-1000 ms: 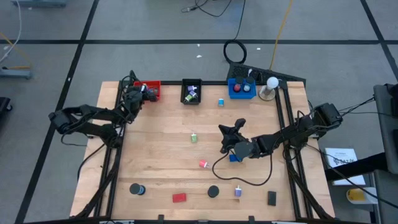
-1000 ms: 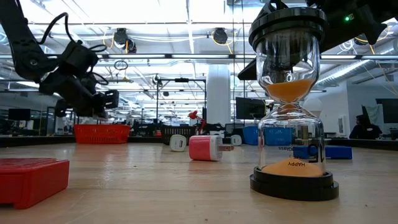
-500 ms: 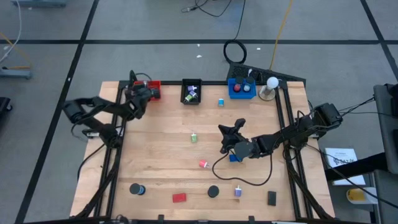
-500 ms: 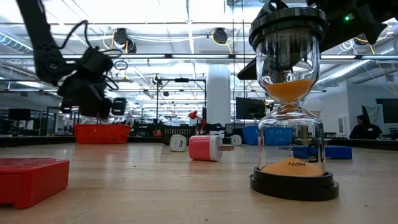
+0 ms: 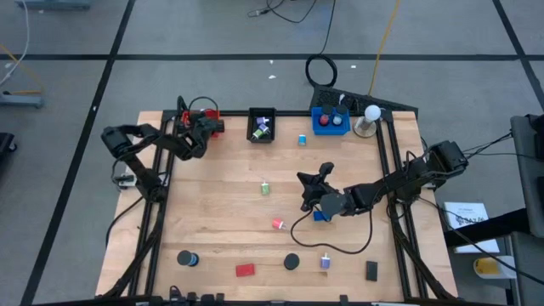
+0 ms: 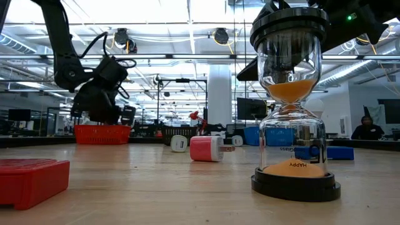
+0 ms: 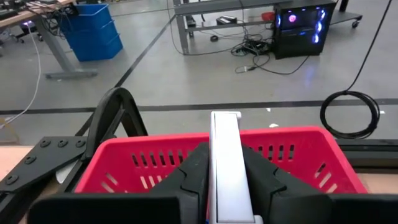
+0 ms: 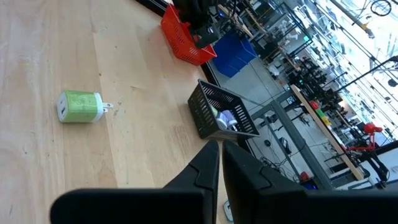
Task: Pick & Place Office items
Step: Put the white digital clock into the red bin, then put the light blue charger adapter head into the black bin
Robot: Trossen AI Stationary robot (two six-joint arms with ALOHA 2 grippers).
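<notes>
My left gripper (image 5: 204, 127) hovers at the red tray (image 5: 212, 117) in the far left corner, shut on a thin white item (image 7: 224, 149). In the low view it (image 6: 106, 103) hangs just above that tray (image 6: 102, 134). My right gripper (image 5: 310, 182) waits shut above mid-table with nothing in it. Loose office items rest on the wood: a green charger (image 5: 265, 189), a pink charger (image 5: 278, 223), a blue block (image 5: 302, 140) and a red block (image 5: 245, 270). My left gripper pinches the white item between its two fingers, one pad on each flat face (image 7: 214, 180). Its narrow edge (image 7: 225, 124) faces the camera and sticks out past the fingertips (image 7: 194, 163). The item is lifted clear, above the red tray's near wall (image 7: 149, 165).
A black tray (image 5: 262, 125) and a blue tray (image 5: 330, 121) line the far edge, with a white ball lamp (image 5: 371, 115) beside them. An hourglass (image 6: 290, 106) stands near the front edge. A blue item (image 5: 320, 215) lies under my right arm.
My left gripper has swung toward the table's right and sunk a little, carrying the white item over the red tray and rolling somewhat as it went. My right arm has kept still.
</notes>
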